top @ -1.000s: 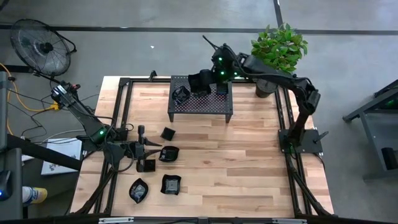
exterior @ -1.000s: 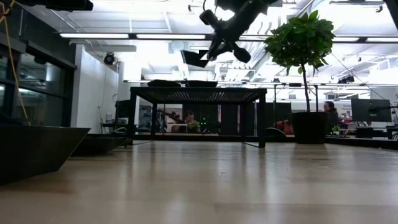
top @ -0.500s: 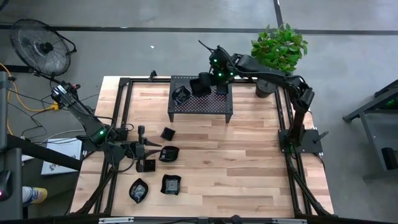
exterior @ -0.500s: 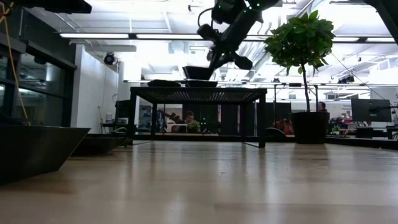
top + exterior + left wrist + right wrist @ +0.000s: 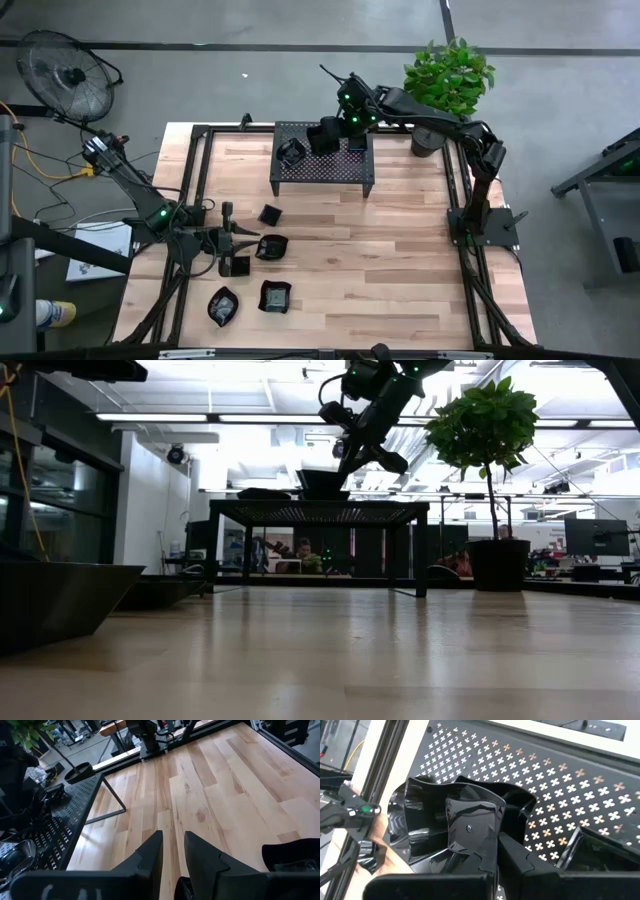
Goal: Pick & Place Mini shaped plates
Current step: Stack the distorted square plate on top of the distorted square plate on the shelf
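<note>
The mini shaped plates (image 5: 274,296) were glossy black, and the one on the rack (image 5: 470,827) threw back pale highlights. The rack (image 5: 560,795) was matte black, pierced all over with rows of small cross-shaped holes that showed light. The table (image 5: 400,260) was pale blond wood in long planks, the plant (image 5: 450,72) bright green.

Bright, even overhead strip lights (image 5: 180,417) blow out the low view's ceiling; soft shadows; glare on the glossy plate (image 5: 470,827); near dish (image 5: 60,600) blurred.
</note>
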